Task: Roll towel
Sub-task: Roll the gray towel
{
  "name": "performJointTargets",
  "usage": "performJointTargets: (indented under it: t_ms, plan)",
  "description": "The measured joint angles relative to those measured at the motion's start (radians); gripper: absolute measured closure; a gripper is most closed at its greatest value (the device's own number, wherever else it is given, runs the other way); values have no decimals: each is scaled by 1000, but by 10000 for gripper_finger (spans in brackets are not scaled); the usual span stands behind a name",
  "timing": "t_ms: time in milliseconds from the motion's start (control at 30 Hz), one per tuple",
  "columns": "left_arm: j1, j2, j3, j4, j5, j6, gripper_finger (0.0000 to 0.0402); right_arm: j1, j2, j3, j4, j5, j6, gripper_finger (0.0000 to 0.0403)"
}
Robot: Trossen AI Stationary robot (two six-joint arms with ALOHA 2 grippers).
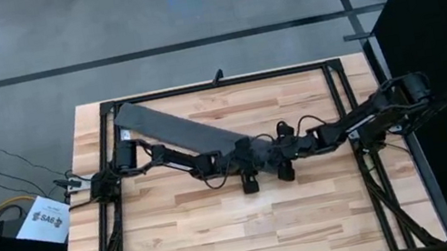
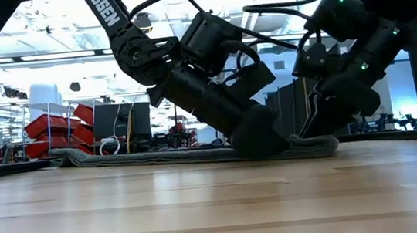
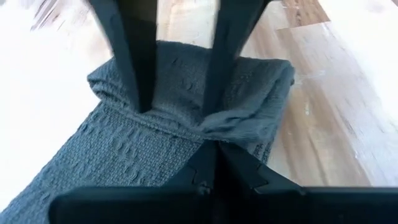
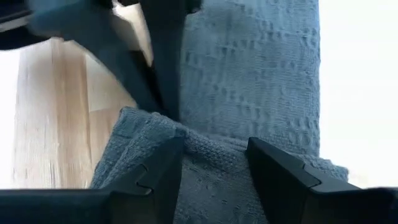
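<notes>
Both claws sit at the lower right end of the towel [image 1: 170,127], near the middle of the high view. That towel is a long dark grey strip running from the upper left of the frame down toward the centre, lying flat on the worktop [image 1: 314,220].

My left claw [image 3: 177,106] has its fingers closed together, tips pressed down into the cloth where a fold has bunched up. My right claw [image 4: 214,158] faces it from the other side, spread, with the turned-over end between its fingers; only the left is clamped on the cloth.

I judge the weave soft, light and floppy, with a ribbed grip, so it should not slip but will sag and unroll if let go. I would take hold across the folded end, one claw near each edge, keeping the roll even.
</notes>
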Motion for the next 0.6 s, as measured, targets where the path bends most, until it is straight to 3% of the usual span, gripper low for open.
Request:
performJointTargets:
  t_ms: [200,400,600]
  plan:
    - [-5,0,0,-4,12,5,396,0,-3,0,13,-15,77,233]
    - [-4,0,0,-1,31,12,396,-14,-6,-1,55,-40,263,233]
    - [-1,0,0,-1,31,12,396,0,-3,-1,0,-39,285,233]
